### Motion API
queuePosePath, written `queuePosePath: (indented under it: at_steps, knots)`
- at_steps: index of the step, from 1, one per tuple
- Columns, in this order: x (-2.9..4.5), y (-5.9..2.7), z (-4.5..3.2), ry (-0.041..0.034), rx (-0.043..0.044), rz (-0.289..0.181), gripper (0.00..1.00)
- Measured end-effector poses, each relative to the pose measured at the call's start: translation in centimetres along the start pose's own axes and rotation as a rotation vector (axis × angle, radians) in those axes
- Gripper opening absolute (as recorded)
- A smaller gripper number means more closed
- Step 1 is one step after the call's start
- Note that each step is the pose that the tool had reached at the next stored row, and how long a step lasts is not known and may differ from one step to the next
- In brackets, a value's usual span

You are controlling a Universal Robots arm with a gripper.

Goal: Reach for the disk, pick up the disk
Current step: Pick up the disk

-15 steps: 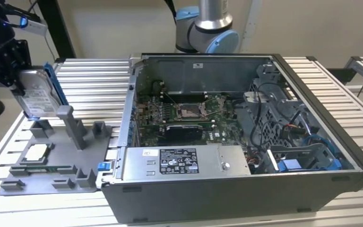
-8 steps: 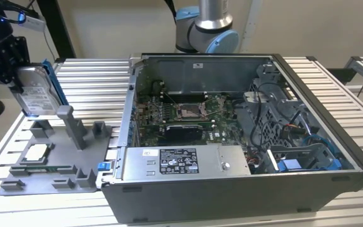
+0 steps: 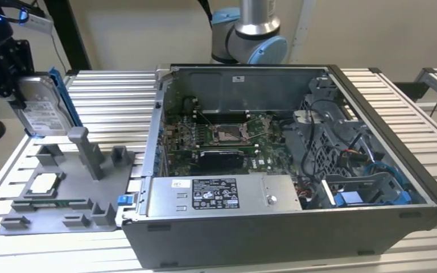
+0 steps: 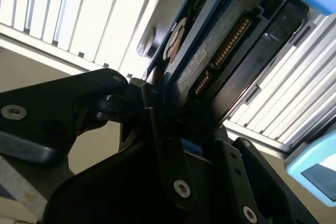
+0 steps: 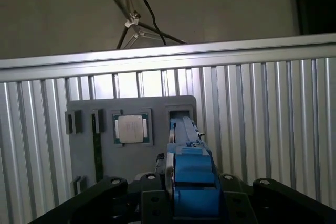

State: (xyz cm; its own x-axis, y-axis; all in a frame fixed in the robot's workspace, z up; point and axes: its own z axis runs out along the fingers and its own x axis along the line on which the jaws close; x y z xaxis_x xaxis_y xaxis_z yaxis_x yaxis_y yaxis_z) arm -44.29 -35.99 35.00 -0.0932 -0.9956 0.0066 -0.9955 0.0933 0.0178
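Held the disk (image 3: 45, 114) tight in the closed hand (image 3: 13, 85) by its sides above the tray (image 3: 74, 187); probably heavy, stiff and slippery.

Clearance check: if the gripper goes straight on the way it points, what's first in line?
The gripper, shut on the disk, would probably meet the grey fixture tray first: the disk lines up with its open slot beside the processor chip in the first wrist view. Gap unclear.
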Motion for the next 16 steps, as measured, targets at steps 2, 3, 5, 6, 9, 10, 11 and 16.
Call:
queuePosePath:
  at_steps: [2, 3, 5, 6, 9, 10, 11, 16]
  knots:
    - [0.0, 0.0, -0.19, 0.0, 0.0, 0.0, 0.0]
    - [0.0, 0.01, -0.29, -0.0001, 0.0001, 0.0, 0.0]
    - [0.0, 0.01, -0.48, 0.0, 0.0001, 0.0, 0.0]
    - [0.0, 0.01, -0.58, 0.0, 0.0, 0.0, 0.0]
    - [0.01, 0.01, -0.85, 0.0, 0.0, 0.0, 0.0]
    - [0.01, 0.01, -0.95, -0.0001, 0.0001, 0.0, 0.0]
    - [0.01, 0.01, -1.04, 0.0, 0.0, 0.0, 0.0]
    - [0.01, 0.03, -1.56, -0.0001, 0.0001, 0.0, 0.0]
